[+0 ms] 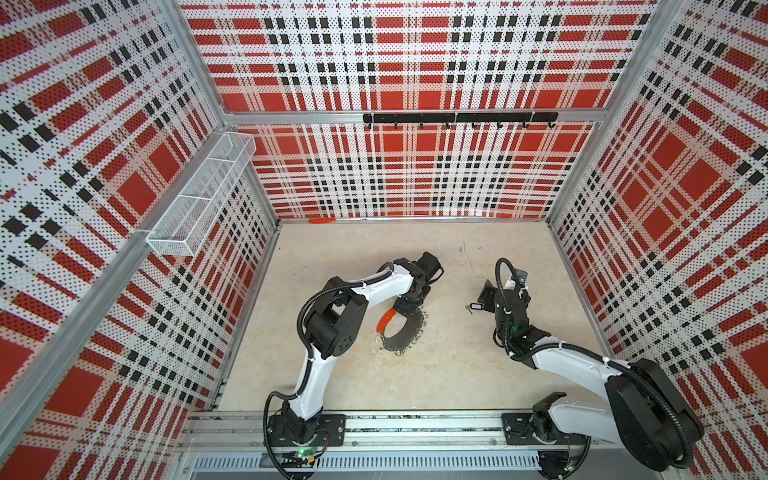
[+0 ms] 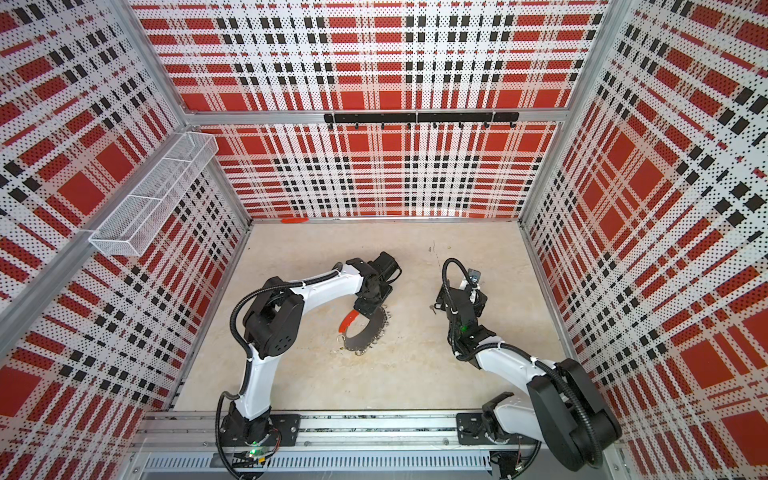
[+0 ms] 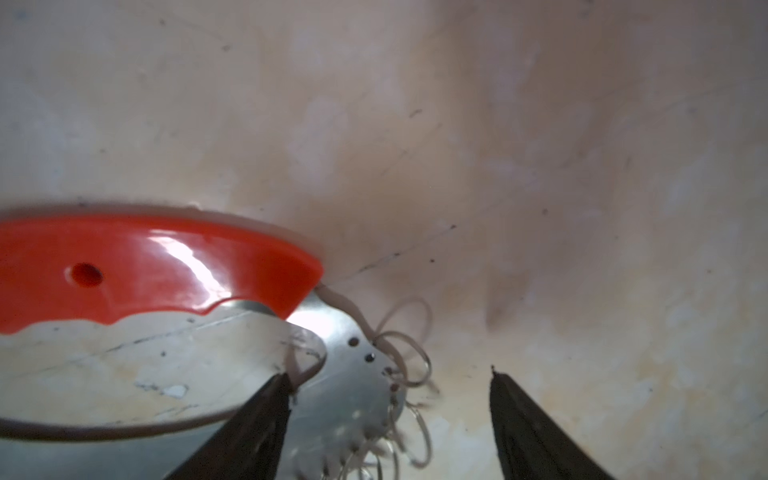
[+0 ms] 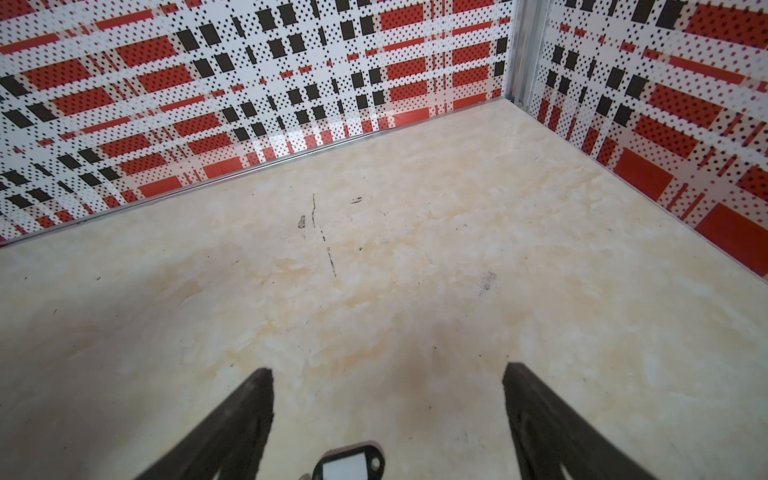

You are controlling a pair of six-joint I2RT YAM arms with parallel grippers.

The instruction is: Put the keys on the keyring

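The wire basket hangs on the wall, the keyring lies under the left claw — spread wide, a finger each side of its band — and the keys lie loose on the table below the spread fingers of the right claw.

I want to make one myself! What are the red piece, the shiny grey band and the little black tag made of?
Red piece: probably plastic, glossy, smooth moulded edge with a bright highlight. Grey band: looks like metal, mirror-like glare and punched holes. Black tag: likely plastic with a pale window.
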